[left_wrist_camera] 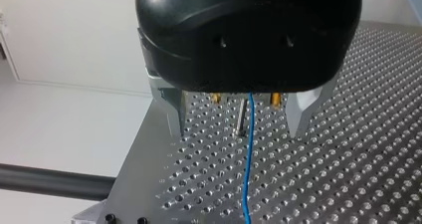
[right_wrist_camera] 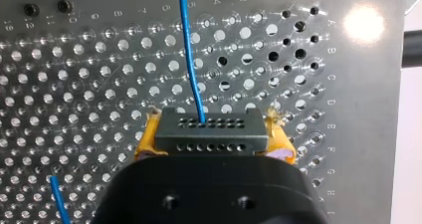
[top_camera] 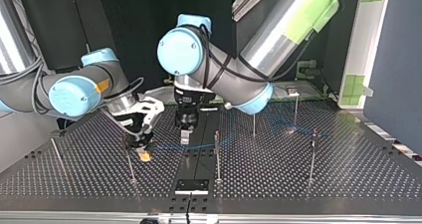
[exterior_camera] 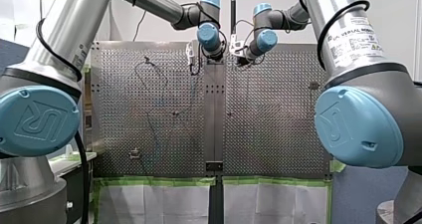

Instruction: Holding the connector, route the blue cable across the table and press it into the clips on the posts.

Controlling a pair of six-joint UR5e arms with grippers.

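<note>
My right gripper (right_wrist_camera: 214, 144) has its yellow pads (right_wrist_camera: 147, 144) shut on the grey connector (right_wrist_camera: 206, 132), a block with rows of small holes. The blue cable (right_wrist_camera: 191, 59) leaves the connector's top and runs ahead over the perforated table (right_wrist_camera: 89, 84). In the top view my right gripper (top_camera: 143, 152) hangs low beside a thin post (top_camera: 130, 159), and the cable (top_camera: 199, 146) runs toward the view's right. My left gripper (left_wrist_camera: 241, 129) stands open just above the table, metal fingers (left_wrist_camera: 174, 114) wide. The cable (left_wrist_camera: 249, 164) passes between them, untouched, with a post (left_wrist_camera: 240, 117) just ahead.
Several thin upright posts (top_camera: 217, 154) (top_camera: 312, 154) (top_camera: 254, 124) stand across the table. A black plate (top_camera: 191, 185) lies on the dark centre strip near the top view's front edge. In the front view both grippers (exterior_camera: 195, 64) (exterior_camera: 242, 60) work close together at the far middle.
</note>
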